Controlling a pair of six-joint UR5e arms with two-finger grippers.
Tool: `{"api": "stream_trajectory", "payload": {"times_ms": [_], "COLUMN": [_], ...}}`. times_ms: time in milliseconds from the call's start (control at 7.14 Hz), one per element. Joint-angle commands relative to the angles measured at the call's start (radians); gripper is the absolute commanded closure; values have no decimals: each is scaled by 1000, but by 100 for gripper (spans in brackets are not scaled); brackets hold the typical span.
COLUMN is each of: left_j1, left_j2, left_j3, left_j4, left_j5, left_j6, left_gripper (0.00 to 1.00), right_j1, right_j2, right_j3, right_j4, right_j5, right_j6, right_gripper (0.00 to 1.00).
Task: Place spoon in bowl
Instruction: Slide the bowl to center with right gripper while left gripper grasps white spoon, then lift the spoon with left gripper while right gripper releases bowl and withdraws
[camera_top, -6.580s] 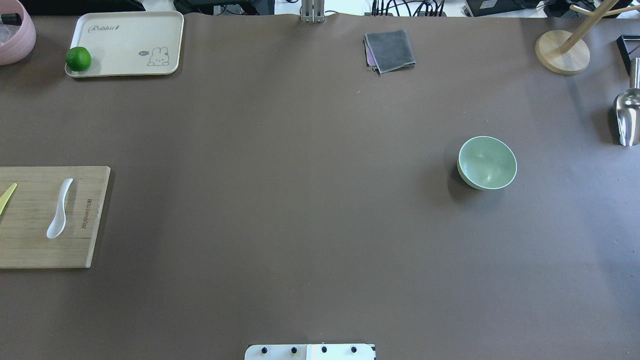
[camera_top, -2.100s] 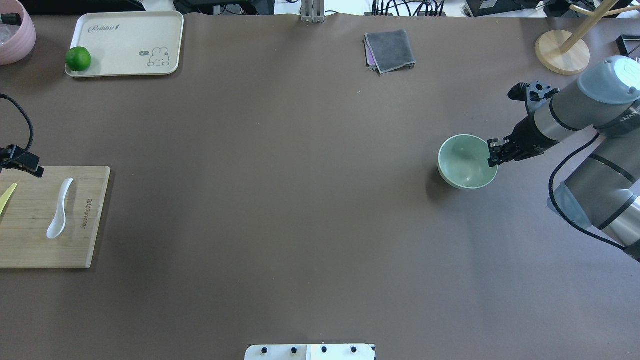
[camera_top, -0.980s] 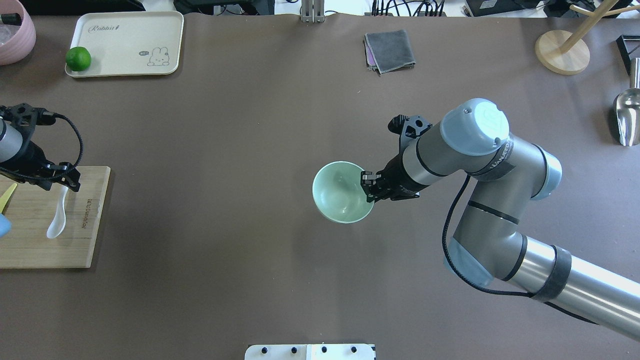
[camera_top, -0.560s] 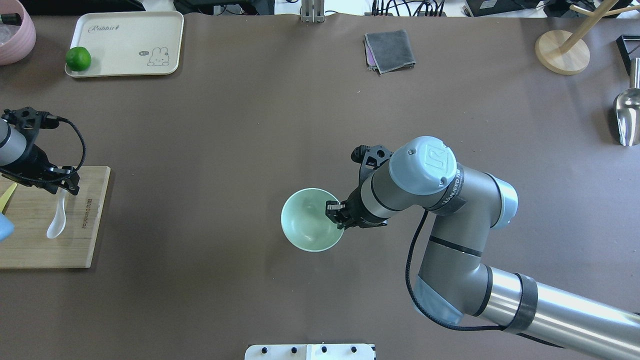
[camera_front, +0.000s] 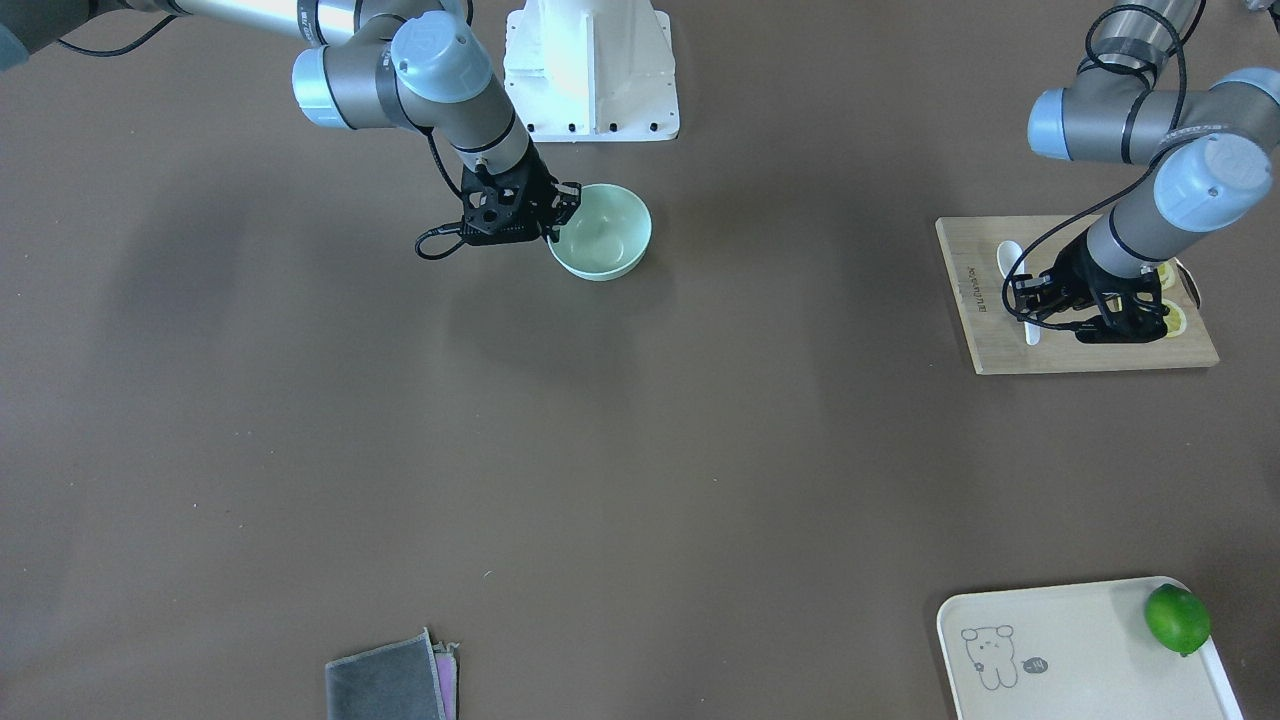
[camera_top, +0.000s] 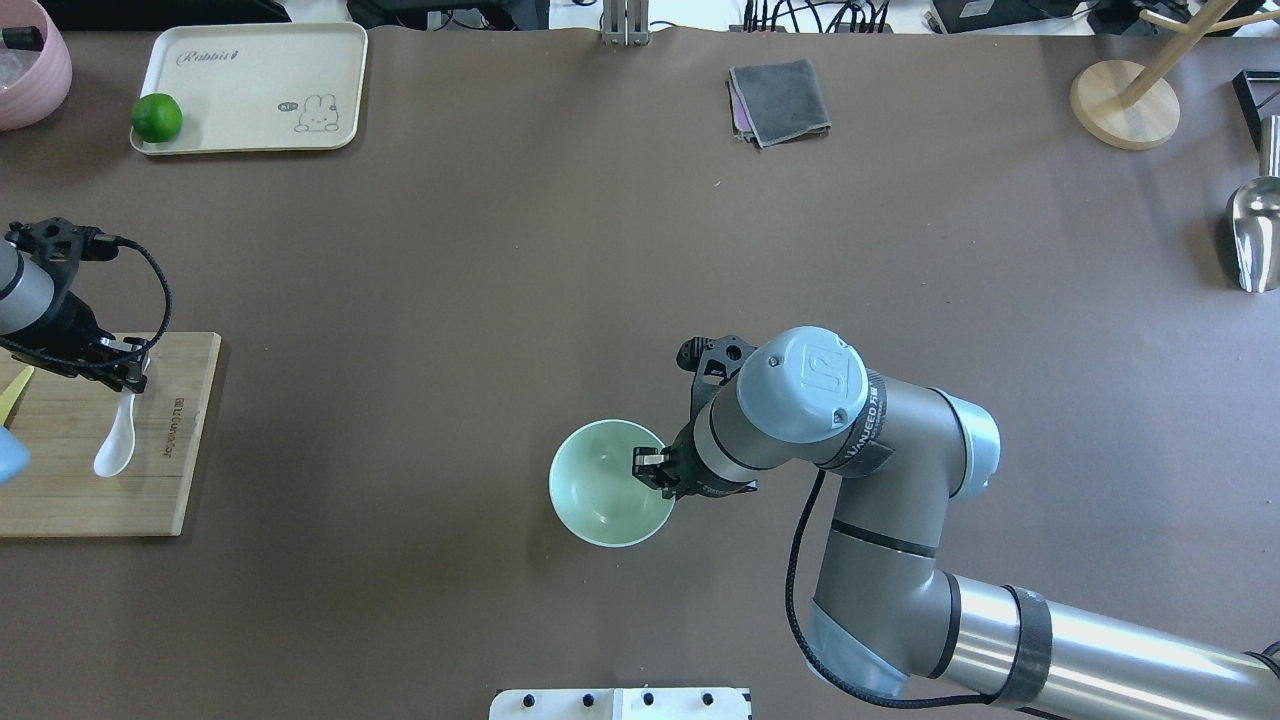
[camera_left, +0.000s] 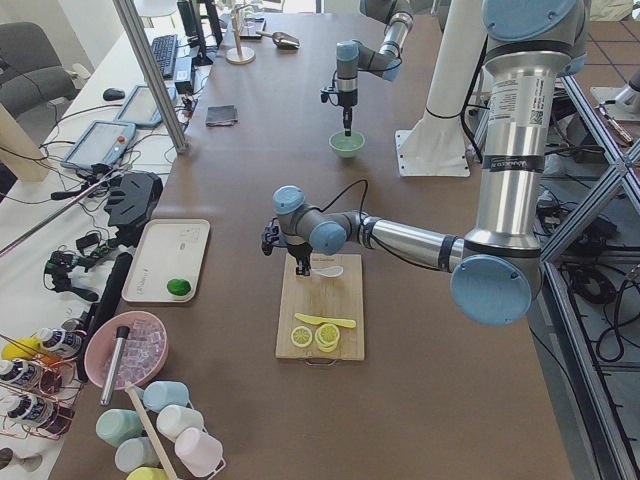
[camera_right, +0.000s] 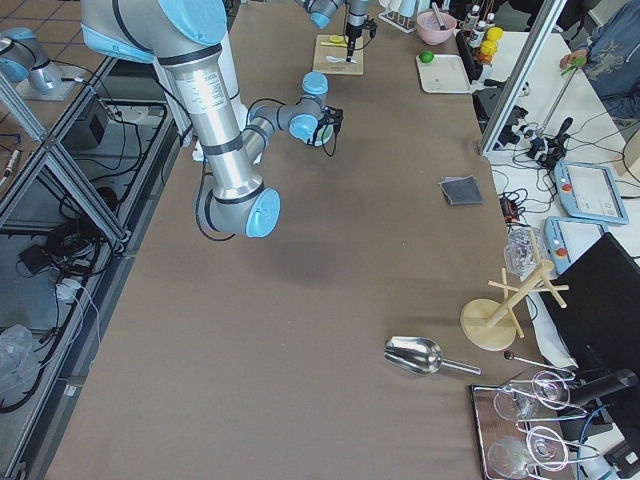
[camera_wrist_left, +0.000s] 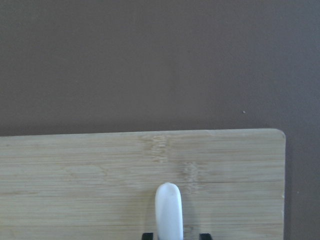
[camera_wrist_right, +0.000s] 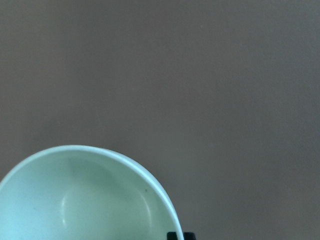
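Observation:
The pale mint-green bowl (camera_top: 600, 500) is at the table's middle, near my base; it also shows in the front view (camera_front: 605, 235). My right gripper (camera_top: 650, 468) is shut on its right rim, which runs between the fingertips in the right wrist view (camera_wrist_right: 176, 235). The white spoon (camera_top: 113, 447) lies on the wooden cutting board (camera_top: 60, 490) at the far left. My left gripper (camera_top: 130, 375) is down over the spoon's handle (camera_wrist_left: 169, 210). Its fingertips (camera_wrist_left: 203, 235) stand on either side of the handle with a gap, open.
A slim yellow knife (camera_top: 12, 395) and lemon slices (camera_left: 315, 335) share the board. A cream tray (camera_top: 260, 60) with a lime (camera_top: 157, 117) and a pink bowl (camera_top: 30, 70) stand at back left. A grey cloth (camera_top: 780, 100), a wooden stand (camera_top: 1125, 105) and a metal scoop (camera_top: 1255, 235) are further right.
My right gripper took the bowl by its rim and carried it from the right side to the middle, nearer my base. My left arm came in and settled over the spoon's handle.

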Motion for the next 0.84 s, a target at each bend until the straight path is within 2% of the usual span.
{"api": "stream_trajectory", "payload": {"times_ms": [0,280,560,700], "left_j1": [0,0,0,0], "left_j2": [0,-8,-87,-124], "left_j3": [1,-2,-19,-53], "left_j4": [0,3,17,35], "left_j5": [0,0,-8,-12], "left_j6": [-1,-4,-91,-139], "left_gripper": [100,100,100,100], "right_j1": [-12,15,159,225], "right_j2": [-3,-11,-147,-222], "right_j3": [8,38,190,235], "right_j4": [1,-1,-13,-15], "right_j5": [-20,-7,135,188], "right_j6": [0,-9,-24,-103], "right_gripper": [1,0,0,0]}}
